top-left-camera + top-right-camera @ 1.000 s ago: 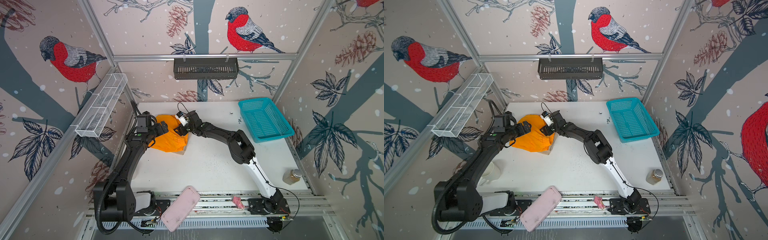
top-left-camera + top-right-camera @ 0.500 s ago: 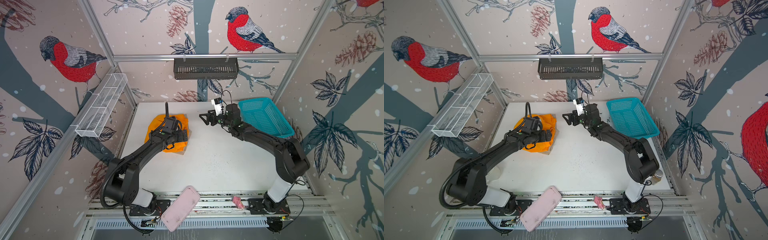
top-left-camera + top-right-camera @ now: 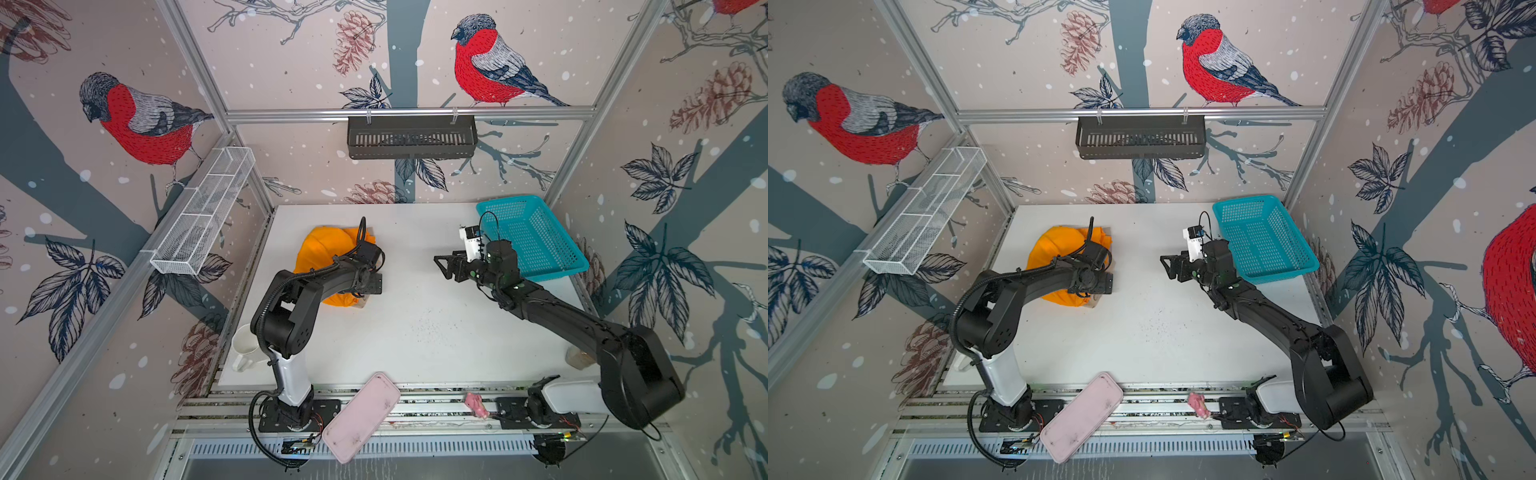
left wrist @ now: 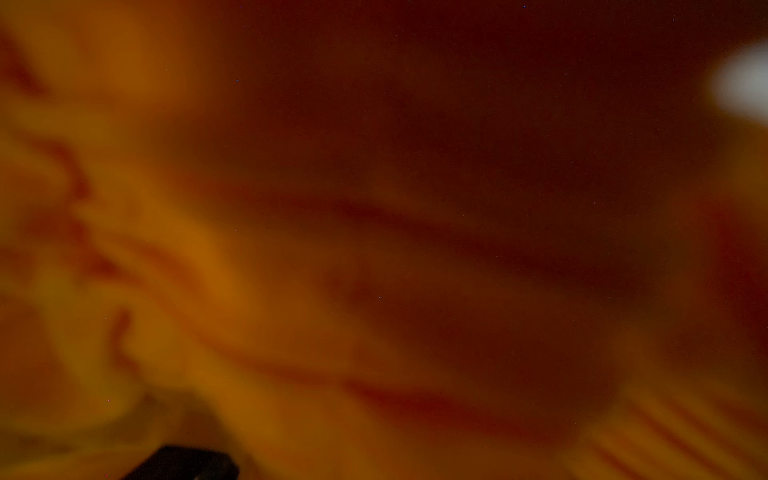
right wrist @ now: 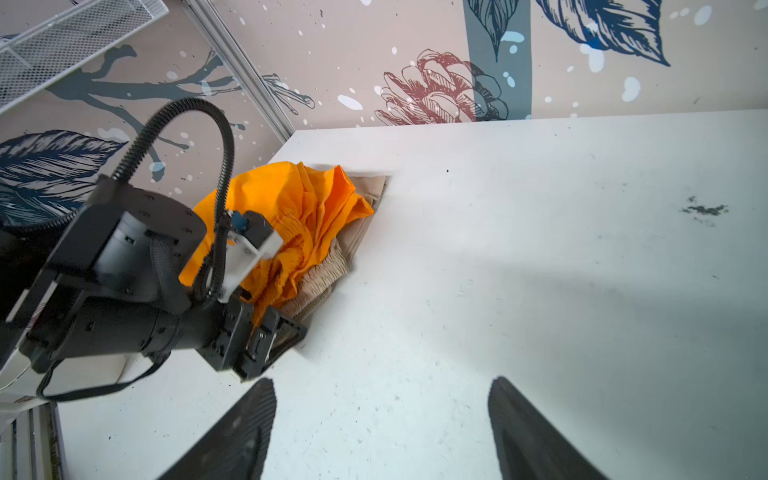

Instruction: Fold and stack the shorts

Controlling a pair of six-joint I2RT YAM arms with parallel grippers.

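No text, label, brand or number can be read in any of the views. The nearest thing to writing shows in both top views, right of centre: the white camera mount [image 3: 468, 246] [image 3: 1192, 248] on the wrist of the right arm [image 3: 552, 303] carries a short row of tiny dark marks, too small to make out.

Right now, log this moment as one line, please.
stack: orange shorts atop beige shorts | left gripper: open, low over stack | right gripper: open, empty, above table
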